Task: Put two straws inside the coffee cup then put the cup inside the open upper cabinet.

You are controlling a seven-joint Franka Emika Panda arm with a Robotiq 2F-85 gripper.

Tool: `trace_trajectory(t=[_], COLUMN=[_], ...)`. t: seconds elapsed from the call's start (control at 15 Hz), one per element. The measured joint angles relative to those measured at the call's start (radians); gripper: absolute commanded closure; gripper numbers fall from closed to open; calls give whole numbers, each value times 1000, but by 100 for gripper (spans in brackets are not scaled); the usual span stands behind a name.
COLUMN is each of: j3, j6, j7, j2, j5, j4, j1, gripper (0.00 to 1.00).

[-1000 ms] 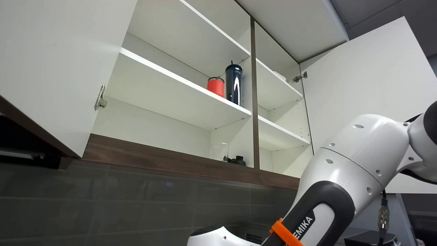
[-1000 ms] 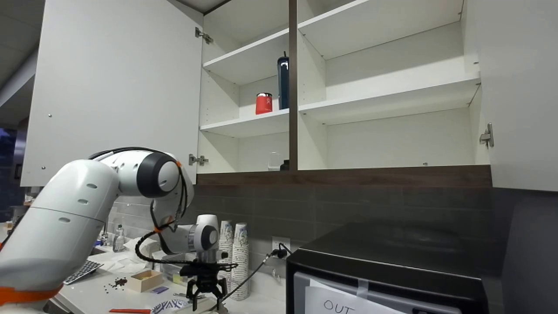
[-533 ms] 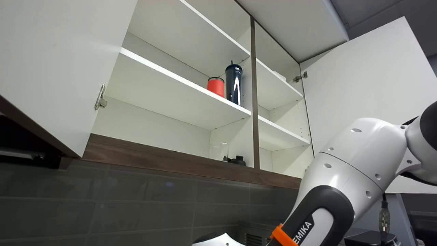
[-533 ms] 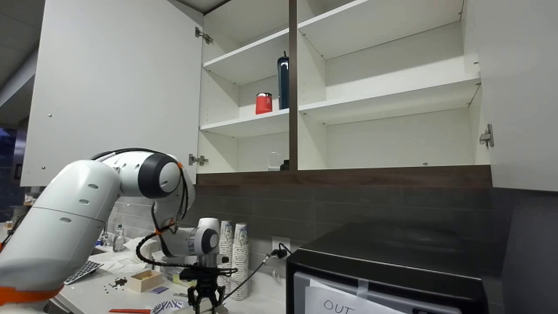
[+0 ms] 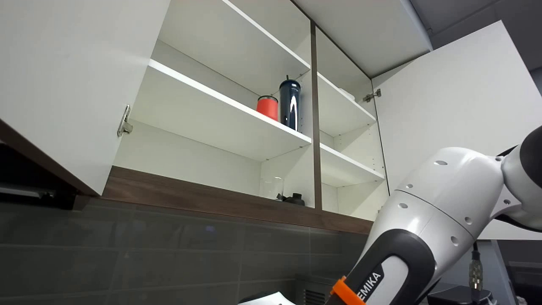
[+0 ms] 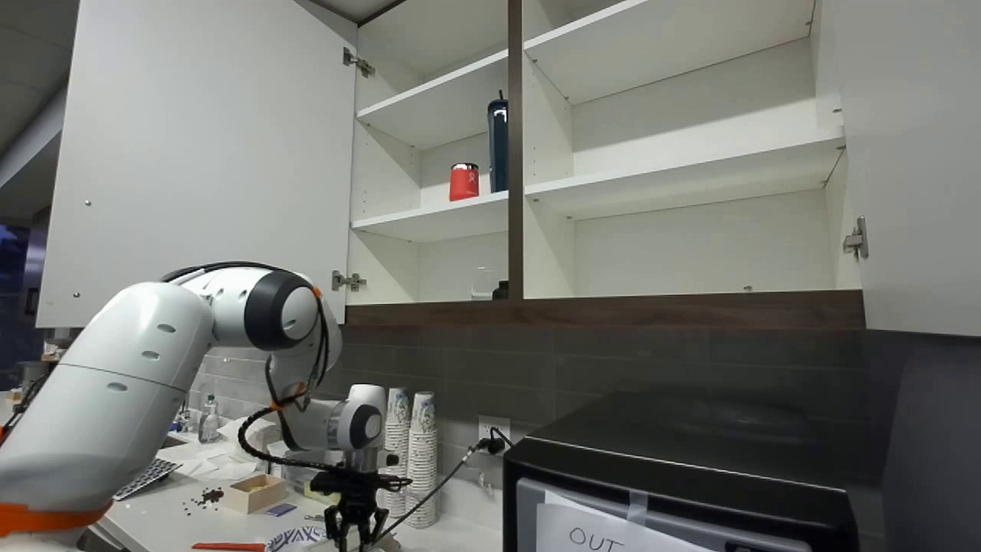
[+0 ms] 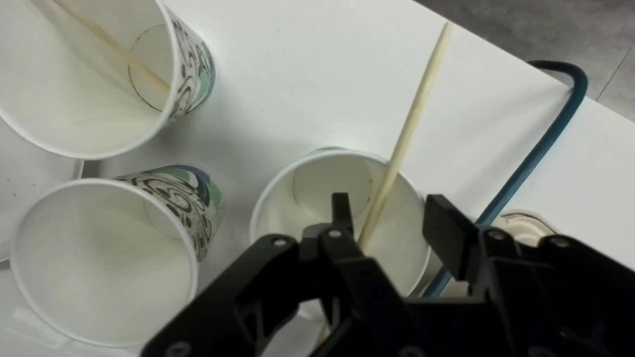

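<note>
Slightly lower than a second ago, my gripper (image 7: 388,202) hangs with jaws apart, the straw (image 7: 409,126) slanting between or beneath them, lengthwise across the coffee cup (image 7: 307,203).

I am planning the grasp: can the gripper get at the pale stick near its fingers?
Probably yes: the gripper is open and, in the wrist view, the pale stick shows between its fingers, unblocked there; depth is unclear.

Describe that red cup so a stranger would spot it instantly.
Find the open white wall cabinet. Left of its brown divider, on the middle level, stands a tall dark blue bottle; the red cup beside it is far shorter and brightly coloured.
</note>
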Motion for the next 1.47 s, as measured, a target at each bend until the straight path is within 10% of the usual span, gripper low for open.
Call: trace_trajectory(t=[0.13,0.87,1.47], j3=[4,-5,-7], j6=[0,-9,-229], j7=[-15,-36,-55], j2=[0,-25,-156], j5=[29,33,-238], j4=[1,8,6], j1=[-1,-18,19], gripper=[100,98,98])
